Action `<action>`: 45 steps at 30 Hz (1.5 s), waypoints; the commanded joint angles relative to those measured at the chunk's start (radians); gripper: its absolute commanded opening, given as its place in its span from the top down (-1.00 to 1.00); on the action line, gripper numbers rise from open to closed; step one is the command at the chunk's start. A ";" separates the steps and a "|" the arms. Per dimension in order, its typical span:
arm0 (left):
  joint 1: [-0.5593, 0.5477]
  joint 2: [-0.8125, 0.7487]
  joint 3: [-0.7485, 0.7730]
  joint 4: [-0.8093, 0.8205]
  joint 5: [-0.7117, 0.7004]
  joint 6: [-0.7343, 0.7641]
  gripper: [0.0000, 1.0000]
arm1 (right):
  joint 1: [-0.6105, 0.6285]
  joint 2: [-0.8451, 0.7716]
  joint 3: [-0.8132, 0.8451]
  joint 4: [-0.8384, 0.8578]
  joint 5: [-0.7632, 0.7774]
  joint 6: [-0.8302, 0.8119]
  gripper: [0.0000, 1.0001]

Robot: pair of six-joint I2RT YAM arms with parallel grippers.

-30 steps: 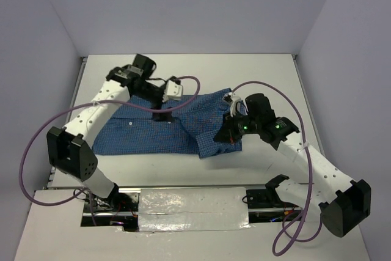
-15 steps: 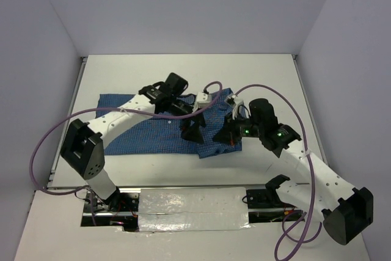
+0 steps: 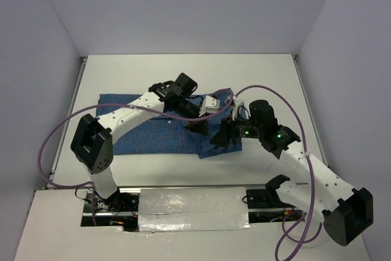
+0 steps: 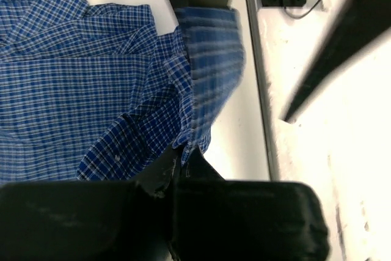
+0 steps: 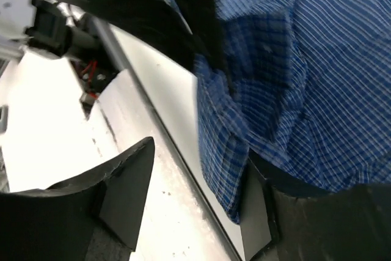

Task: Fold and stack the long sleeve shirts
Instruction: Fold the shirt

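On the white table (image 3: 183,71), centre field: blue checked button-up shirt (image 3: 149,136) lying flat, both grippers at its right end.
Left gripper (image 4: 177,166): fingers pressed together, pinching a fold of the shirt near its rumpled right edge. A strip of cloth runs away from the pinch, blurred in the left wrist view. Right gripper (image 5: 195,157): fingers spread, raised above the same edge, cloth against one finger, nothing clamped. Grippers sit just beside each other. Shirt body extends left, partly under the left arm (image 3: 131,111).
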 commanded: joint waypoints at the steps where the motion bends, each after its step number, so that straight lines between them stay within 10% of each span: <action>1: 0.000 -0.022 0.048 -0.095 -0.008 0.097 1.00 | 0.005 0.034 -0.033 -0.011 0.085 0.014 -0.23; 5: 0.000 -0.030 0.063 -0.150 -0.015 0.144 1.00 | 0.005 0.057 -0.065 0.032 0.106 0.050 -0.10; 12: 0.000 -0.057 0.137 -0.322 -0.063 0.301 1.00 | 0.006 0.014 -0.050 0.043 0.084 0.059 0.99; 30: 0.000 -0.278 0.155 -0.430 -0.121 0.408 1.00 | 0.397 -0.124 0.065 -0.154 0.205 0.261 1.00; 45: 0.000 -0.289 0.122 -0.338 -0.176 0.321 1.00 | 0.436 -0.091 0.119 -0.185 0.360 0.238 0.98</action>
